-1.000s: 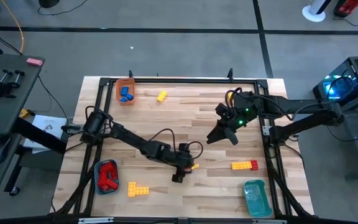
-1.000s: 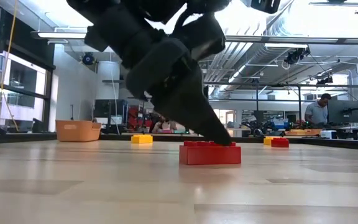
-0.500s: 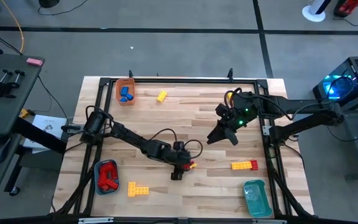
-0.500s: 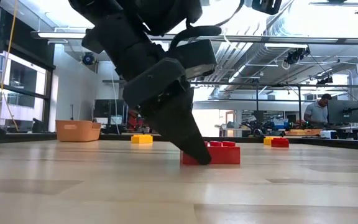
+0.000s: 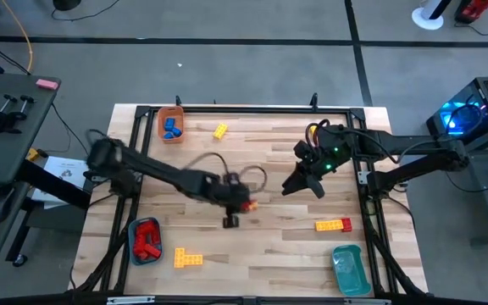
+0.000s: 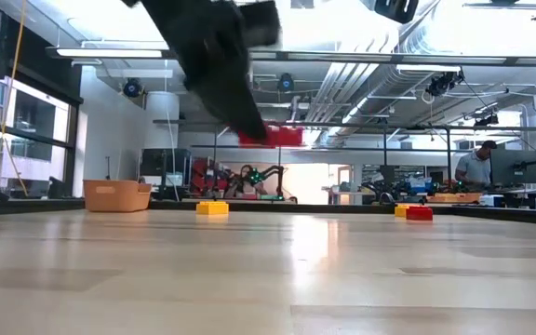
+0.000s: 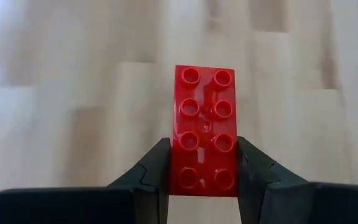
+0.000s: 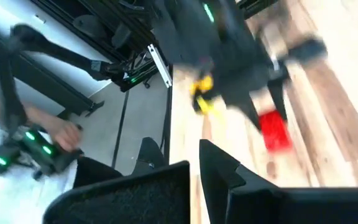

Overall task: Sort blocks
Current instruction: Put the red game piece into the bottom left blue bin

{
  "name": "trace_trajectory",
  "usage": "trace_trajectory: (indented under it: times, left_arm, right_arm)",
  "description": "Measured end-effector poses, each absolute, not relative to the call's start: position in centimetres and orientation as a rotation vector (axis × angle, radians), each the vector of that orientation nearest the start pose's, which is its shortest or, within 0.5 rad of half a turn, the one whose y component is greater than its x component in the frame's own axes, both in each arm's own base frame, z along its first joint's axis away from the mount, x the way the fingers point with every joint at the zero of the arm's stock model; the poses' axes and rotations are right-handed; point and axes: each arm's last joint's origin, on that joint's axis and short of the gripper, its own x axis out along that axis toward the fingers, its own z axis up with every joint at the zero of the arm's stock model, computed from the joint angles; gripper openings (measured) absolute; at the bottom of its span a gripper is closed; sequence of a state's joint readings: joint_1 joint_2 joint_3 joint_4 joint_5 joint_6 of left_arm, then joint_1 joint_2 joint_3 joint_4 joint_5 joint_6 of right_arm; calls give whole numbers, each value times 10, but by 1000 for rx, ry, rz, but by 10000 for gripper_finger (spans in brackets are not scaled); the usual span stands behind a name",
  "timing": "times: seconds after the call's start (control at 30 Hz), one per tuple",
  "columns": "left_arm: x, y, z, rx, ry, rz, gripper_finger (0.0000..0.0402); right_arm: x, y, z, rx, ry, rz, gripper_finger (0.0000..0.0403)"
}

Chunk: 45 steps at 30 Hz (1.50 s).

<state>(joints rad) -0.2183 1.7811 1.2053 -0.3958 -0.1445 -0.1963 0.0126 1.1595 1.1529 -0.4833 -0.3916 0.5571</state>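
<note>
My left gripper (image 5: 244, 206) is above the middle of the table, shut on a red two-by-four block (image 7: 204, 124), which the low view shows in the air (image 6: 273, 137). My right gripper (image 5: 299, 185) hangs shut and empty above the table's right half. Other blocks lie flat on the wood: a yellow one (image 5: 219, 130) at the far side, joined yellow ones (image 5: 188, 258) near the front left, and a yellow-and-red row (image 5: 333, 225) at the right. My left gripper pinches the red block's two long sides (image 7: 174, 168) between its two fingers, at the end nearest the wrist. The fingers slant down from the table's left, and the block sticks out beyond their tips. The block is lifted clear of the table, studs up.
An orange tray (image 5: 171, 114) with blue blocks stands at the far left corner. A blue tray (image 5: 134, 246) with red blocks is at the near left, and a teal tray (image 5: 347, 268) at the near right. A black frame (image 5: 244, 108) runs around the table's edge.
My left gripper has shut on the red block, which lay on the table, and has lifted it clear. It has gone up and a little toward the table's far edge and its left.
</note>
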Motion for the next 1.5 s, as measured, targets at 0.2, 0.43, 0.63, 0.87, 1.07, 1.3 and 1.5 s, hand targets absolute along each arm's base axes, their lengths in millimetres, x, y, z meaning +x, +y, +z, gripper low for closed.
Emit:
trace_trajectory:
  times: [0.2,0.43,0.63,0.87,1.07,1.3,1.5]
  left_arm:
    - [291,-69,275,-136,977,178,94]
    - [216,-120,293,-342,1109,322,94]
    - [175,-180,271,-531,1186,521,94]
    - [135,-227,239,-785,1237,895,94]
    - [127,-242,219,-779,1344,1027,127]
    - [131,-235,221,-774,1332,1079,176]
    - [128,-222,236,-782,1318,1089,207]
  right_arm:
    - [243,7,359,596,567,233,0]
    - [243,0,359,567,562,225,0]
    - [243,0,358,556,572,232,0]
    - [242,0,357,539,579,235,0]
    - [242,0,357,540,580,238,0]
    - [242,0,357,551,582,235,0]
    - [242,0,357,559,587,232,0]
